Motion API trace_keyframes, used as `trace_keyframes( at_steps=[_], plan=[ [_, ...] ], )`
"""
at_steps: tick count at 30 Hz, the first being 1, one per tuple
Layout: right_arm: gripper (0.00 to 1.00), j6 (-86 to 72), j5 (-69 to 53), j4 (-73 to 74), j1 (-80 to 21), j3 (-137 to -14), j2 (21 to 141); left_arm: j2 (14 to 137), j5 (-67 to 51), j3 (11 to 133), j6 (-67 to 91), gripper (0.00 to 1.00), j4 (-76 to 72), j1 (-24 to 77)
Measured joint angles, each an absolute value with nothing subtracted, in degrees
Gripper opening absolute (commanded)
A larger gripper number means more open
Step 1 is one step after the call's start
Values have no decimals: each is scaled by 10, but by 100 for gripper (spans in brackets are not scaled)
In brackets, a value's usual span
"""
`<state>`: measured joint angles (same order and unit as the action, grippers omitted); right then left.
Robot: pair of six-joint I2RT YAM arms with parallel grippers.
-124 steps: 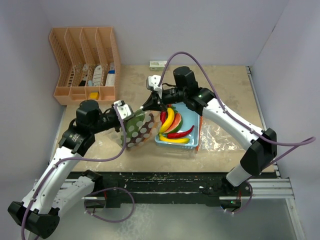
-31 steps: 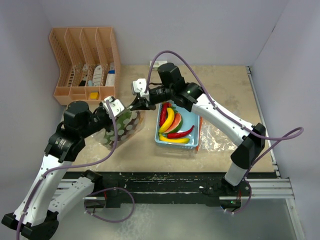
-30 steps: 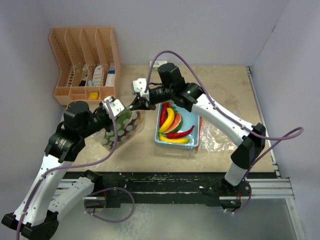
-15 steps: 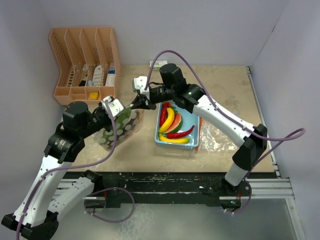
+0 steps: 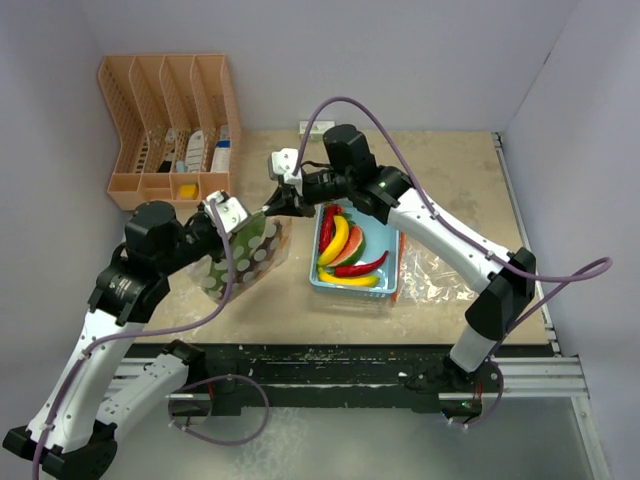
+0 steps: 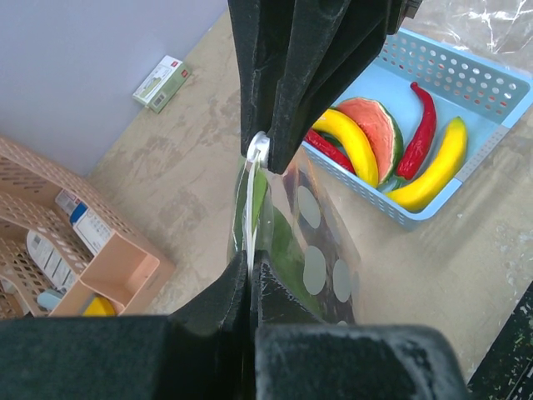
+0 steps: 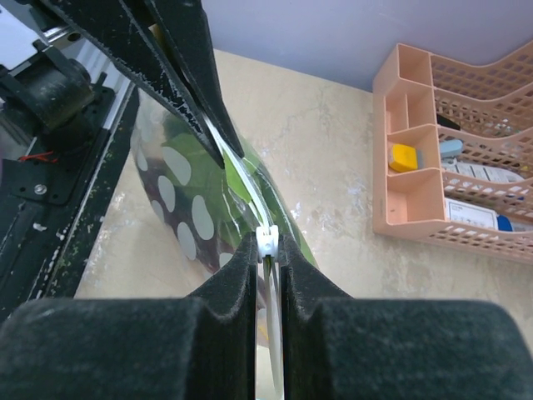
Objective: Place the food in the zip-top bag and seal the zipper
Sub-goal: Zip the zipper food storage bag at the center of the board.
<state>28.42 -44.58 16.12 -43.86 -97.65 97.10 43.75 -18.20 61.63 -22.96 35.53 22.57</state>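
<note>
The zip-top bag [image 5: 247, 256], dark with white dots and green inside, hangs between my two grippers left of the basket. My left gripper [image 5: 236, 222] is shut on the bag's top edge; the left wrist view shows its jaws [image 6: 250, 271] pinching the strip. My right gripper [image 5: 266, 209] is shut on the white slider [image 7: 266, 239], which also shows in the left wrist view [image 6: 256, 149]. The food lies in the light-blue basket [image 5: 392, 272]: yellow bananas [image 5: 337, 238], two red chillies [image 5: 364, 267] and a watermelon slice [image 6: 379, 132].
An orange desk organiser [image 5: 170, 130] stands at the back left. A small white box [image 5: 316, 128] lies by the back wall. Crumpled clear plastic [image 5: 440, 270] lies right of the basket.
Since four seconds ago both grippers have carried the bag leftward, away from the basket. In the last second the right wrist has lifted slightly; both grips stay the same.
</note>
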Motion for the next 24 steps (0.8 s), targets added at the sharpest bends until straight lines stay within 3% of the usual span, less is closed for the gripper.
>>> trace_keyframes(
  at_steps=[6, 24],
  plan=[
    [1, 279, -493, 159, -421, -977, 971, 449, -209, 616, -215, 0, 335, 225],
    [3, 247, -454, 151, -430, -983, 985, 481, -250, 592, -187, 0, 292, 218]
  ],
)
